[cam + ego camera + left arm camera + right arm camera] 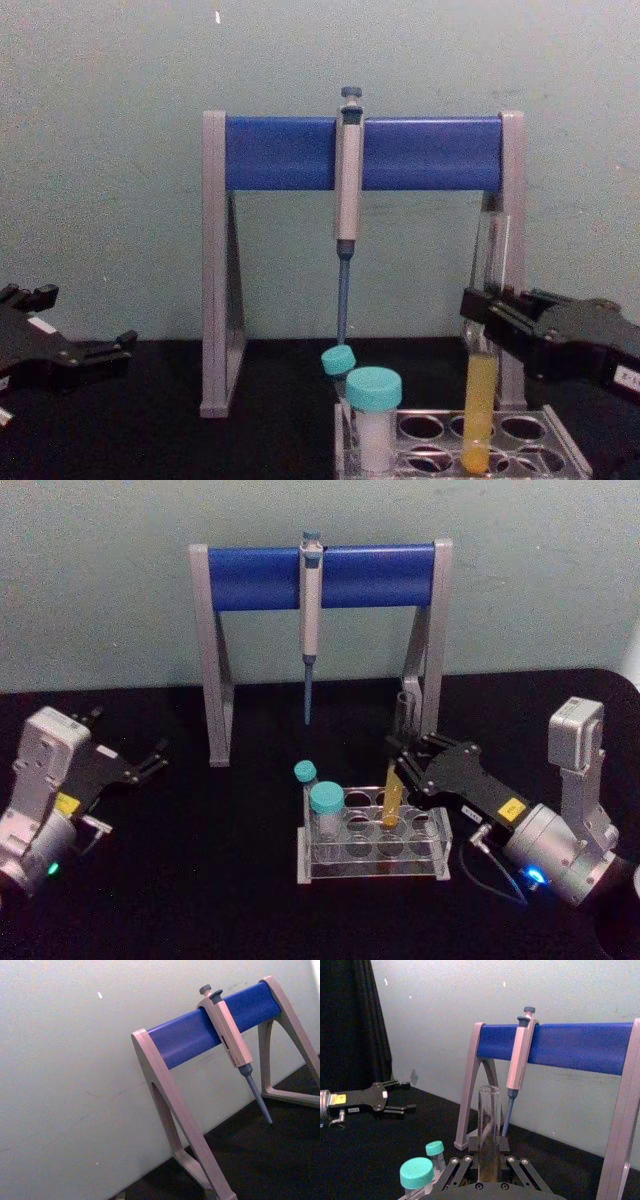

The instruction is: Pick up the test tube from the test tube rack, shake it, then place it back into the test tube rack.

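The test tube is a tall clear glass tube with yellow liquid in its lower part. It leans slightly, its lower end inside a hole of the test tube rack. My right gripper is shut on the tube's middle, above the liquid. In the head view the right gripper reaches in from the right over the rack and holds the tube. The right wrist view shows the tube upright between the fingers. My left gripper rests open at the far left.
Two teal-capped vials stand in the rack's left end. Behind it stands the grey-and-blue pipette stand, with a pipette hanging from its bar. The stand's right leg is close behind the right gripper.
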Robot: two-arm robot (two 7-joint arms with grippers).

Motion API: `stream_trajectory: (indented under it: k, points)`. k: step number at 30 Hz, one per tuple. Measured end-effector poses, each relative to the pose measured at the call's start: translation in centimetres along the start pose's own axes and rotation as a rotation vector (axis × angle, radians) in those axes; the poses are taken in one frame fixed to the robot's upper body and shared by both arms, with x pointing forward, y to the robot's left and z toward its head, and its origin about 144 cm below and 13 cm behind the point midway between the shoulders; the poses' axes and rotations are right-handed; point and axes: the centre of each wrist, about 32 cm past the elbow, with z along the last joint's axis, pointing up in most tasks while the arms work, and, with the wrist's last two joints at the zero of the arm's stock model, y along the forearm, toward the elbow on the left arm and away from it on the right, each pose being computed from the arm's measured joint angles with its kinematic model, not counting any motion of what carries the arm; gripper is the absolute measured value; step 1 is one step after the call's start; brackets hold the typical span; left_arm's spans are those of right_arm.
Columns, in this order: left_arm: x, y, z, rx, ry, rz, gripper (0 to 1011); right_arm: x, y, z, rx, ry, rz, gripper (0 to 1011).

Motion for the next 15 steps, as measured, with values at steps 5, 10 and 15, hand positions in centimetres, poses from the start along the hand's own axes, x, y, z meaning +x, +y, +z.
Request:
stream_trajectory:
  k: [5,10,15]
  points:
    - [0.00,0.00,0.00,0.000,0.000,0.000,1010,-0.02,-0.03,-0.28,-0.015,-0.002,-0.006,222]
    - [0.00,0.00,0.00,0.000,0.000,0.000,1010,-0.10,-0.05,-0.63,-0.032,-0.005,-0.011,222]
    - [0.00,0.00,0.00,0.000,0.000,0.000,1010,-0.19,-0.03,-0.96,-0.045,-0.001,-0.013,222]
